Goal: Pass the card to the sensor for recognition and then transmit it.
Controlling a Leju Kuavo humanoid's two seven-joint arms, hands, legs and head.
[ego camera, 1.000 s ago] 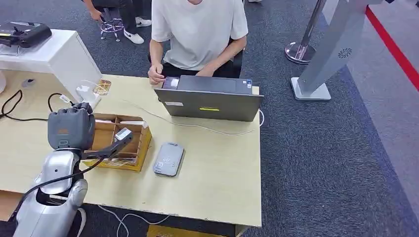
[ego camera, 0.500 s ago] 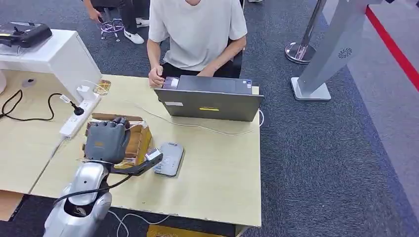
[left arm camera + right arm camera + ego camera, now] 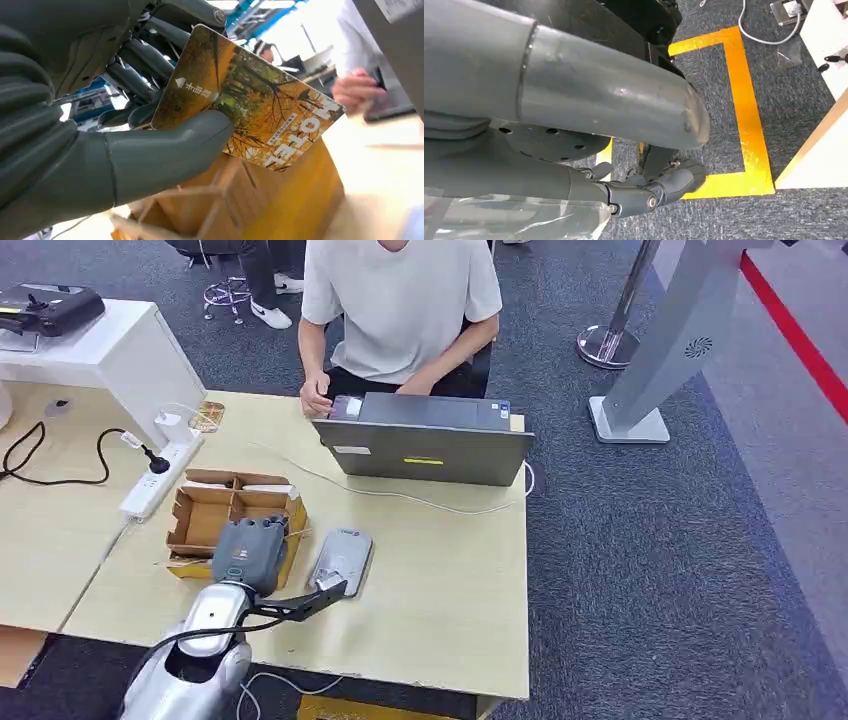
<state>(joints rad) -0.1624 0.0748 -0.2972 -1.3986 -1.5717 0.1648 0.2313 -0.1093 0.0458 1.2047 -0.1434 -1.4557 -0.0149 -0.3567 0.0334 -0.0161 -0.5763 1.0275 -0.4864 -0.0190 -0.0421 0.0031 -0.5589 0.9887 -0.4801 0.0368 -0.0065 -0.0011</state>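
The card is a flat rectangle printed with yellow-orange autumn trees and white lettering, with a small white triangle mark near one corner. It is pinched between the thumb and darker fingers of the left robot hand, tilted, its free end jutting out just short of the sensor. The sensor is a flat grey rounded-corner slab lying on the desk, just beside a cardboard box.

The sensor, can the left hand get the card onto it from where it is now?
Probably yes: the left hand holds the card a little to the left of the sensor and nothing stands between them.
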